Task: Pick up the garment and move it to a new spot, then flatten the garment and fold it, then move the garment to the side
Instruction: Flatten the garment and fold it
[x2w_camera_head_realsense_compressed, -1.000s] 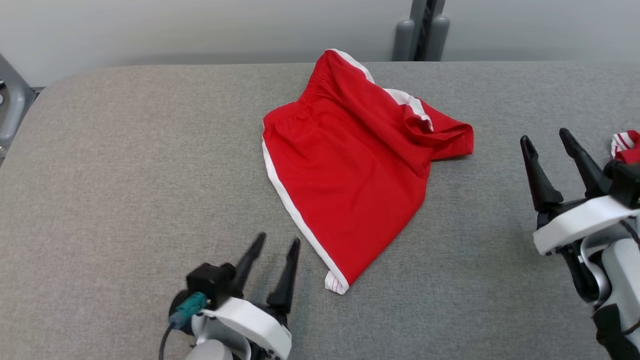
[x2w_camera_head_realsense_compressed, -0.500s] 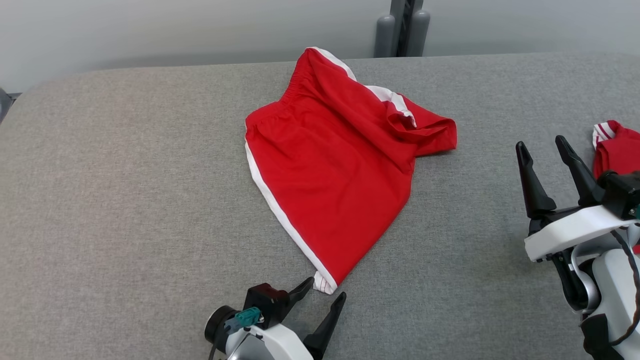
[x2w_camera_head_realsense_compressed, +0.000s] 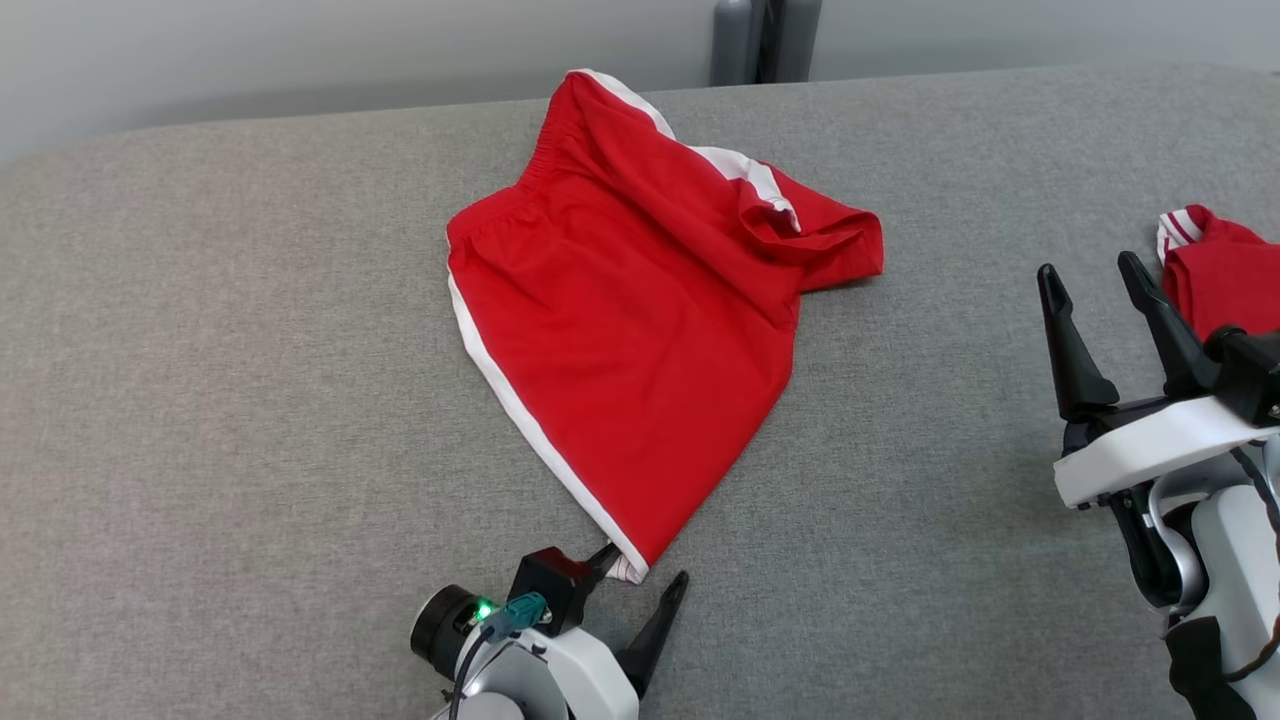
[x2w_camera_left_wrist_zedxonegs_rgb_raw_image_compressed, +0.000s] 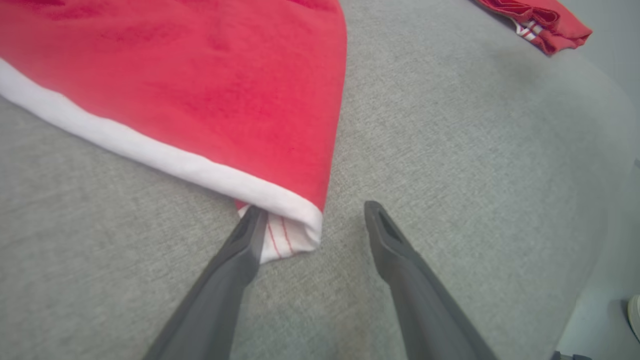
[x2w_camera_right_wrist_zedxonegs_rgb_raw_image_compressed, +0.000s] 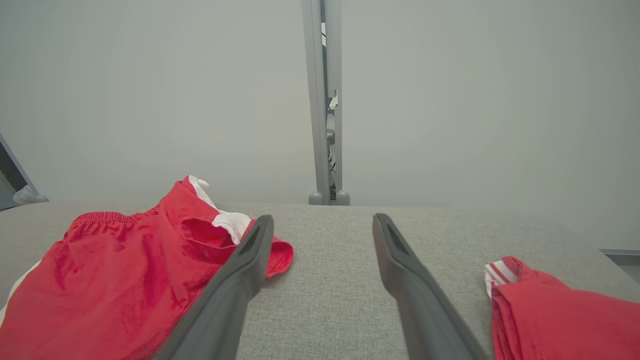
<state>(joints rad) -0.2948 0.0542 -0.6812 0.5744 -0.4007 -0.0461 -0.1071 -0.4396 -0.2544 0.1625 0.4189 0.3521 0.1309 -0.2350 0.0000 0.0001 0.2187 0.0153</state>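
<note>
You are apparently beginning the pickup: your left gripper (x2w_camera_head_realsense_compressed: 645, 565), wide open, is bracketing the 6 o'clock corner of the garment (x2w_camera_head_realsense_compressed: 630, 330) and is probably needing to close, with your right gripper (x2w_camera_head_realsense_compressed: 1088, 265) hovering wide at 3 o'clock.

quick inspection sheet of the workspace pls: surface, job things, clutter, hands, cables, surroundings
surface: grey fabric table, even
job's things: red shorts with white side stripe, mid-table, unfolded, far leg bunched up
clutter: second red garment at the table's right edge
hands: left hand open around the shorts' near hem corner; right hand open, holding nothing, beside the second garment
cables: dark cable with teal plug at the left wrist
surroundings: pale wall, grey upright post behind the table
</note>
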